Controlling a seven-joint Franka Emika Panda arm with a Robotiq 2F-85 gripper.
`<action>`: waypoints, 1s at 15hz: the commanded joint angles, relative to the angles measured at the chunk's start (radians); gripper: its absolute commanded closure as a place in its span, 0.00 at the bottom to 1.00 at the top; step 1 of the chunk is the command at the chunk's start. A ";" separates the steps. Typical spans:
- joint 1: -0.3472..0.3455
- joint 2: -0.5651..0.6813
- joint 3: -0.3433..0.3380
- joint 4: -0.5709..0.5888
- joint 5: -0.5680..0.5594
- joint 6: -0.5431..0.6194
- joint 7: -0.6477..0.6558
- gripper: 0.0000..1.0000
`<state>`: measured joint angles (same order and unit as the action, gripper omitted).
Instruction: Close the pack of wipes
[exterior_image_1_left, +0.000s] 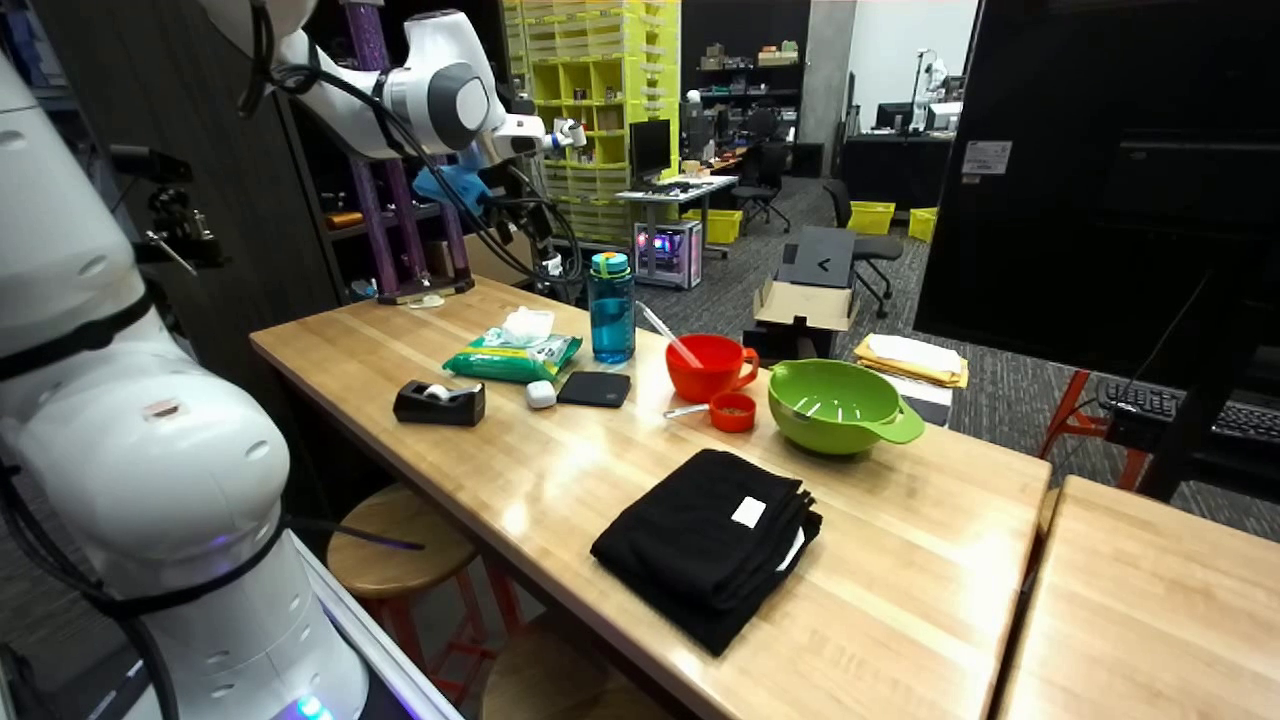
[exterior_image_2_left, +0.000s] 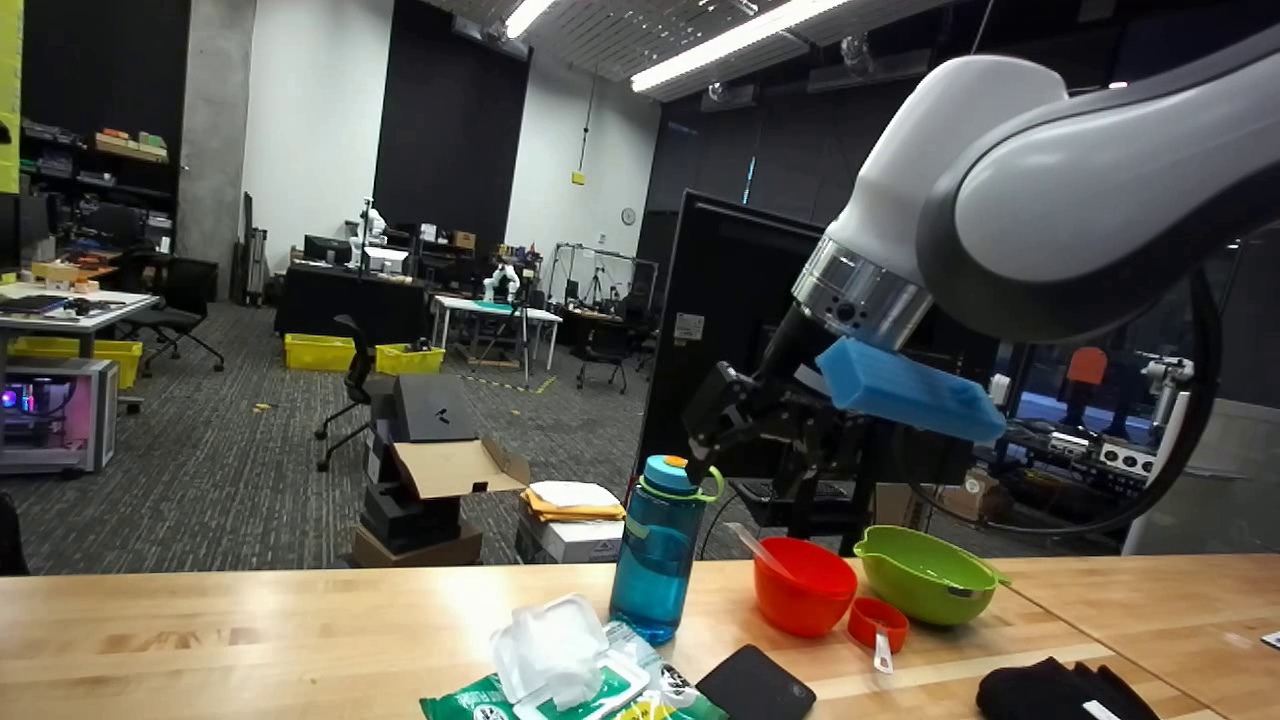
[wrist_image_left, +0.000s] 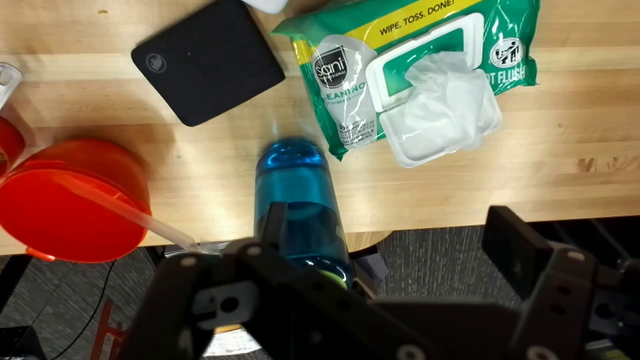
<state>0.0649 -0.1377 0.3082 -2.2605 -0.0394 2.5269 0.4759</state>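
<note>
Two fingers (wrist_image_left: 515, 250) on the gripper (wrist_image_left: 390, 235), spread well apart; nothing seen gripped. Pack of wipes (wrist_image_left: 400, 75) flat on the table (wrist_image_left: 575, 120), likely so its top faces up. Lid (wrist_image_left: 414, 152) folded back, reaching out past the pack's edge; a crumpled wipe (wrist_image_left: 442, 100) lies across pack and lid. Judged: closing not yet done. Lid must swing over, and the loose wipe may bunch under it and keep it from seating. Wide jaws presumably leave room to approach before choosing whether to push or pinch.

Pack relative to jaws: outside them, apart from both fingers. In the wrist view it lies beyond the fingertips, with its lid side toward the gap; both exterior views show the gripper hung higher than the table, so the pack sits lower. Bottle (wrist_image_left: 304, 195) stands upright just beside the pack, partly hidden by one finger in the wrist view; whether they touch, cannot tell. Judged: knock risk if the gripper sweeps across.
</note>
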 joint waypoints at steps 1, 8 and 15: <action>0.028 0.015 -0.032 0.012 -0.009 -0.005 -0.007 0.00; 0.048 0.118 -0.057 0.093 -0.013 0.004 -0.087 0.00; 0.086 0.238 -0.076 0.215 -0.009 0.012 -0.192 0.00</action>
<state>0.1138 0.0449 0.2543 -2.1096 -0.0415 2.5387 0.3249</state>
